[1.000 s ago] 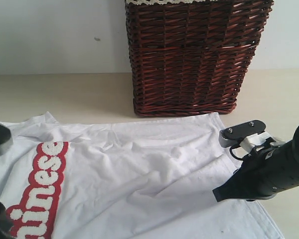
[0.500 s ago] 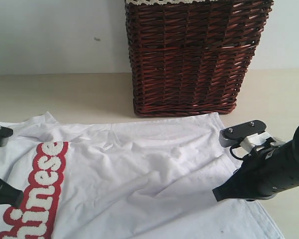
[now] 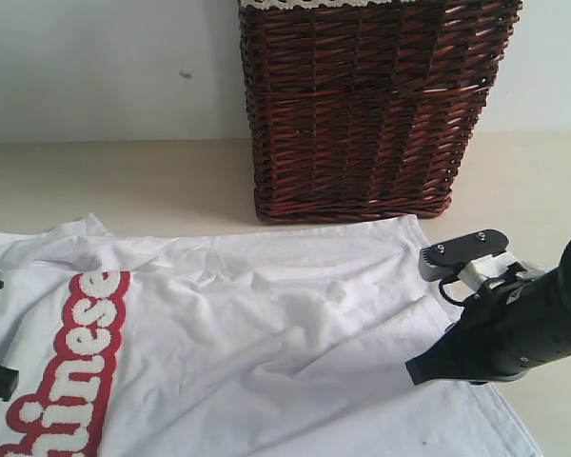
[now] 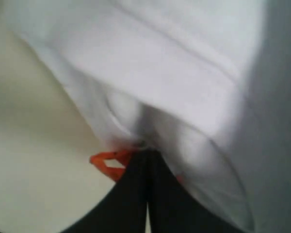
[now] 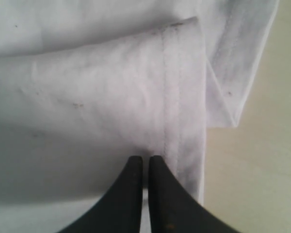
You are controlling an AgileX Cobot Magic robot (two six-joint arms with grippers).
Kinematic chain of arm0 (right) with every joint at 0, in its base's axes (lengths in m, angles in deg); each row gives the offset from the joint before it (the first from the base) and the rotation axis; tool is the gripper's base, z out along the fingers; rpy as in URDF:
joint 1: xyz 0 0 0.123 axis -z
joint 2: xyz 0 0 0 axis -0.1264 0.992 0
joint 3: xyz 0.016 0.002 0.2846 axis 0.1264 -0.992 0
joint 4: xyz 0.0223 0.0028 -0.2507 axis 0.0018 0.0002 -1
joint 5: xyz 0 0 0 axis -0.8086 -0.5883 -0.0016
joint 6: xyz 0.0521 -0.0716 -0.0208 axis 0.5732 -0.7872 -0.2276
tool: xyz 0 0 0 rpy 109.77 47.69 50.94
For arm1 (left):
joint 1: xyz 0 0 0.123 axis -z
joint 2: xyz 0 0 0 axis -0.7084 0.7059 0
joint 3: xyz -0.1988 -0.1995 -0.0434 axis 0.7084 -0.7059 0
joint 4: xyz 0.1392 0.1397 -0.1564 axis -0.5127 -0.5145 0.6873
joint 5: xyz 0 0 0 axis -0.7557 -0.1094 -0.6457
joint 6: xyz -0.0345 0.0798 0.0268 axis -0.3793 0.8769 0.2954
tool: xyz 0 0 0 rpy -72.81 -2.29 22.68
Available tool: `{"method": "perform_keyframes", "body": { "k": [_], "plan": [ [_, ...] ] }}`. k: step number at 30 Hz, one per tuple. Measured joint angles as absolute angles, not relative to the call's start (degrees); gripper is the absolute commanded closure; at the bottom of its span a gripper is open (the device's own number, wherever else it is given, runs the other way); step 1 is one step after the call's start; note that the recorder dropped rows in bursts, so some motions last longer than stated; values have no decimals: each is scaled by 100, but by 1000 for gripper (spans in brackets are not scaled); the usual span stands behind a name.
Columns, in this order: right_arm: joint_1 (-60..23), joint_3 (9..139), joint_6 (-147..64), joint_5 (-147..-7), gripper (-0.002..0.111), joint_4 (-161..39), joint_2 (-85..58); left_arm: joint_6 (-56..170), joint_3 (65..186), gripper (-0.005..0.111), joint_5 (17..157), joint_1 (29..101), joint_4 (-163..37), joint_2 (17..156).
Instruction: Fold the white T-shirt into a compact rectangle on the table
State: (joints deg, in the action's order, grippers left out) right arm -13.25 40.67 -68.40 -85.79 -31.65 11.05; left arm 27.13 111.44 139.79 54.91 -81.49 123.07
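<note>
The white T-shirt lies rumpled on the table, just in front of the wicker basket. The left hand is clamped on its fabric beside the orange tag; the right hand is pinched closed on a folded-over stitched hem at the other side

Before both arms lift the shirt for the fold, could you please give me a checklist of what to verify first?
1. Left gripper shut on the white T-shirt beside the orange neck tag: ok.
2. Right gripper shut on the stitched hem: ok.
3. Shirt lying smooth on the table: not ok, creased across the middle.
4. Wicker basket apart from the shirt's far edge: cannot tell.
</note>
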Motion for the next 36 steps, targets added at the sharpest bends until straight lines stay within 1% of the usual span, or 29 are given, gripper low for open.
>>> {"method": "perform_keyframes", "body": {
  "k": [3, 9, 19, 22, 25, 30, 33, 36],
  "plan": [
    [-1325, 4067, -6840, -8579, 101, -3162, 1105, 2702, 11299, 107, 14192, 5139, -8286, 12464],
    [-1325, 4067, -6840, -8579, 101, -3162, 1105, 2782, 11604, 107, 14130, 4530, -8346, 12548],
    [-1325, 4067, -6840, -8579, 101, -3162, 1105, 3013, 11820, 107, 14193, 4041, -8410, 12559],
    [-1325, 4067, -6840, -8549, 101, -3162, 1105, 3062, 11947, 107, 14046, 4054, -8238, 12326],
    [-1325, 4067, -6840, -8484, 101, -3147, 1038, 3253, 11991, 107, 13673, 4138, -7868, 11778],
    [-1325, 4067, -6840, -8453, 101, -3142, 739, 4174, 11954, 107, 13285, 4414, -6639, 10968],
    [-1325, 4038, -6840, -8420, 101, -3142, 485, 4898, 11666, 107, 12991, 4858, -5766, 10780],
    [-1325, 3953, -6840, -8398, 101, -3142, 268, 5085, 11371, 107, 12740, 5445, -5518, 10900]
  ]
}}
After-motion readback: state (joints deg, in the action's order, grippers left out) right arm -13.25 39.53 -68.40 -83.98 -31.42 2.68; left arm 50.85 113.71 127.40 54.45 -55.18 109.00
